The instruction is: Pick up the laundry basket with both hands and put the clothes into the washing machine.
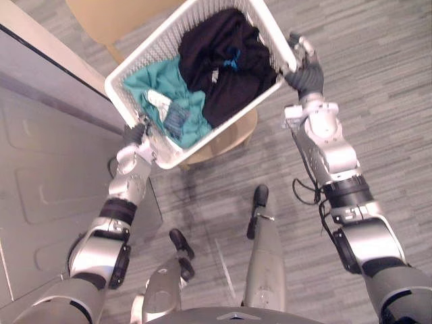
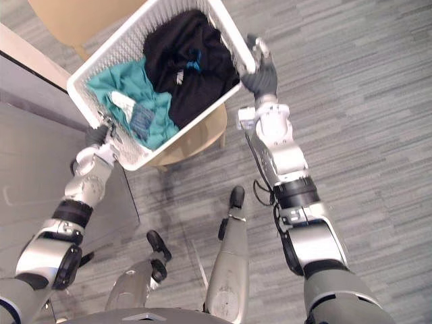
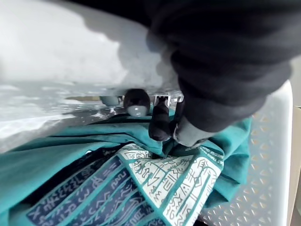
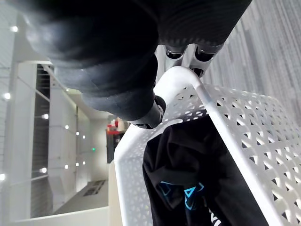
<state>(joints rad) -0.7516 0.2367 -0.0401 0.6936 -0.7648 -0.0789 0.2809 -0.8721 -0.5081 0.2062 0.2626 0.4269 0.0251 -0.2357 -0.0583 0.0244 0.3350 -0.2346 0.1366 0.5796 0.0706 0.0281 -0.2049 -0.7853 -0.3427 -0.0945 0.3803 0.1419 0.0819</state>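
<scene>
I hold a white perforated laundry basket up in the air, tilted, between both hands. My left hand grips its near left rim, fingers curled over the edge onto the cloth. At the near right corner my right hand is curled round the rim. Inside lie a teal patterned garment and a black garment. In the left wrist view the teal cloth lies just past my fingertips.
The washing machine's grey top and side stand at my left, close under the basket's left end. A round wooden stool sits below the basket. Grey striped floor spreads to the right.
</scene>
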